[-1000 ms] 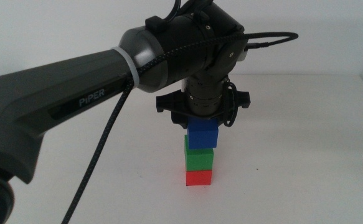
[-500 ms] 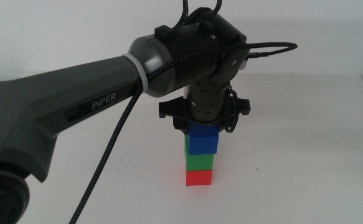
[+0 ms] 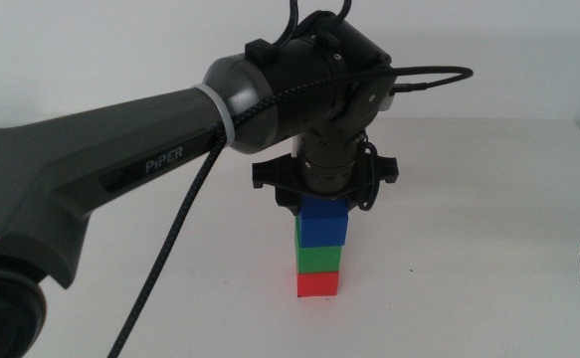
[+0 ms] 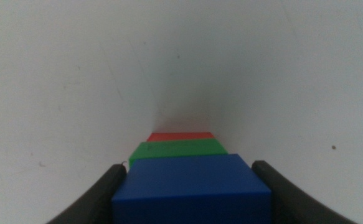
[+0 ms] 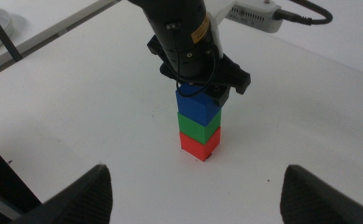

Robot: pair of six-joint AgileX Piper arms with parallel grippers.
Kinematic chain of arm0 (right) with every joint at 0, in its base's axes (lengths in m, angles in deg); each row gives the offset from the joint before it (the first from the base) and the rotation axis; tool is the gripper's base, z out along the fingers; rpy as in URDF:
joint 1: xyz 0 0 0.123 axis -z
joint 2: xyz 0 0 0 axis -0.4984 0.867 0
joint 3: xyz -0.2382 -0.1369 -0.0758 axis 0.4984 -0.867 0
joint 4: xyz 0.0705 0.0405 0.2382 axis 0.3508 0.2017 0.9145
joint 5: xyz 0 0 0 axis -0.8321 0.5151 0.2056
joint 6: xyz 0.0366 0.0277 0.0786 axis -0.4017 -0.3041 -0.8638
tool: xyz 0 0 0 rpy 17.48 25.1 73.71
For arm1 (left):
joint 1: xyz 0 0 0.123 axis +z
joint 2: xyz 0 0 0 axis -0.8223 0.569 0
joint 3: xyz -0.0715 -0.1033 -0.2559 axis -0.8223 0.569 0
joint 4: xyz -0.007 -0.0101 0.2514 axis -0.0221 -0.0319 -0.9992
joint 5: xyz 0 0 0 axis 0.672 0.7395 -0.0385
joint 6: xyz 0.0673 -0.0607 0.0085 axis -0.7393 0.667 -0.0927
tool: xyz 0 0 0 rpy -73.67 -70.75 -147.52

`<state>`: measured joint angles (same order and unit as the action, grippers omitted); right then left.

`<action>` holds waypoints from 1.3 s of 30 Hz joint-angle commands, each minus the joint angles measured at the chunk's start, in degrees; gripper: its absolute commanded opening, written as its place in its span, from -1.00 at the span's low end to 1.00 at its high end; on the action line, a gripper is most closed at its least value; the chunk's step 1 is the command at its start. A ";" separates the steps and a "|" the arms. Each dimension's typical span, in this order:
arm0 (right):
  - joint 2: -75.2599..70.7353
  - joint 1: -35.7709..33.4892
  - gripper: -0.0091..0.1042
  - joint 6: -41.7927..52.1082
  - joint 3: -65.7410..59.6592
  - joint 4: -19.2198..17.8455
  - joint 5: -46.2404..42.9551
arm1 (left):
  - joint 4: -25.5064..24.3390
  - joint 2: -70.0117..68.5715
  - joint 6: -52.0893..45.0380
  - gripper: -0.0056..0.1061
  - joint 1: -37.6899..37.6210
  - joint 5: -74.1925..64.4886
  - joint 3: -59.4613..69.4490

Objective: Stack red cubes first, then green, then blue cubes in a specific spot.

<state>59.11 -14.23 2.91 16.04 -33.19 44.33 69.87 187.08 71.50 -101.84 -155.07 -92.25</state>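
Dark grey left arm [image 3: 100, 189] with white "PiPER" lettering, a pale band at the glossy black wrist joint, a braided black cable [image 3: 175, 214] along the link. Black gripper mount [image 3: 324, 184]; dark, rounded, matte jaws.

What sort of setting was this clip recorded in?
Probably a lab bench or test rig: a bare white table against a plain white wall, a Piper arm with the left gripper over a stack of blue cube, green cube and red cube.
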 commanded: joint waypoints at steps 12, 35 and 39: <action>-0.14 0.14 0.77 0.14 -0.17 -0.17 -0.54 | 0.68 -0.36 -0.56 -0.85 0.80 0.13 -0.49; -0.14 0.14 0.77 0.14 -0.17 -0.17 -0.54 | 5.05 -1.30 -6.33 0.72 1.77 0.13 -1.67; -0.14 0.14 0.77 0.14 -0.17 -0.17 -0.54 | 11.81 -5.39 -21.34 0.74 4.25 0.13 -3.88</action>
<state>59.11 -14.23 2.91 16.04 -33.19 44.33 79.32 184.75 55.93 -98.66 -155.17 -94.83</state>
